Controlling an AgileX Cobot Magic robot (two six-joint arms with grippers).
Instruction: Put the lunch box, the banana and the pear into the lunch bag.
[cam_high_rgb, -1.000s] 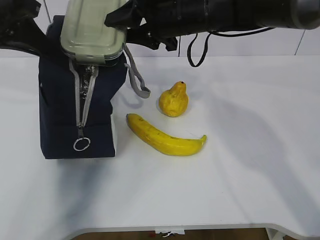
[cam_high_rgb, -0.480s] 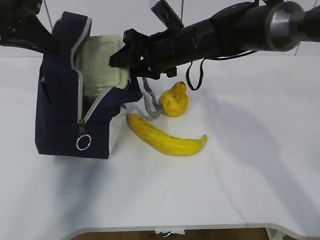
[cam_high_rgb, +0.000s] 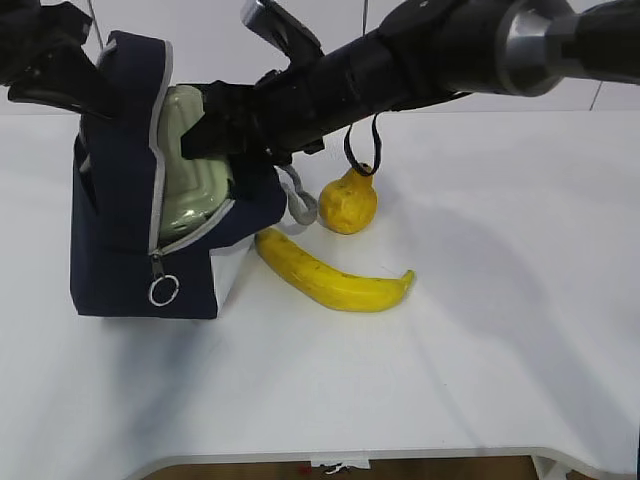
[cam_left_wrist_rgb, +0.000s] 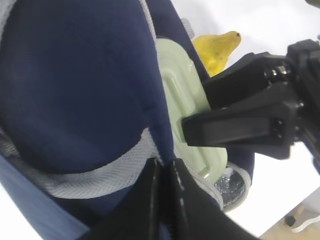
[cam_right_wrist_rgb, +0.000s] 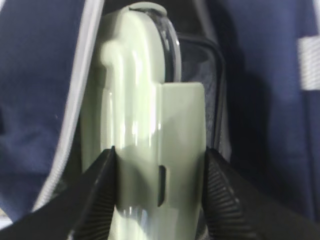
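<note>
Landmark: lunch bag (cam_high_rgb: 130, 240), navy, standing at the table's (cam_high_rgb: 480, 380) left side, top flap lifted, zipper open with the ring pull (cam_high_rgb: 163, 291) hanging at its front.

Lunch box (cam_high_rgb: 195, 170) is tilted on edge, partly inside the bag's opening, pale green lid facing out to the camera. Right gripper (cam_high_rgb: 215, 125) reaches across from the bag's right side and is clamped on the box; in the right wrist view the two black fingers (cam_right_wrist_rgb: 97, 195) press both sides of the lunch box (cam_right_wrist_rgb: 145, 150), lid edge and clear glass rim visible, bag fabric (cam_right_wrist_rgb: 45, 75) around it.

Left gripper (cam_high_rgb: 60, 70) sits at the bag's upper left rear corner, against the raised flap. In the left wrist view its tips (cam_left_wrist_rgb: 162, 200) are pinched narrow on the grey trim of the lunch bag (cam_left_wrist_rgb: 75, 95), with the lunch box (cam_left_wrist_rgb: 187, 120) and the other arm's black gripper (cam_left_wrist_rgb: 250, 120) just beyond it.

Grey loop handle (cam_high_rgb: 297, 205) hangs off the bag's right side. Pear (cam_high_rgb: 348, 200) stands upright just right of the bag, near the handle; also seen in the left wrist view (cam_left_wrist_rgb: 215, 47). Banana (cam_high_rgb: 330, 275) lies on the table in front of the pear, its near end just beside the bag's lower right corner, not touching the pear.
</note>
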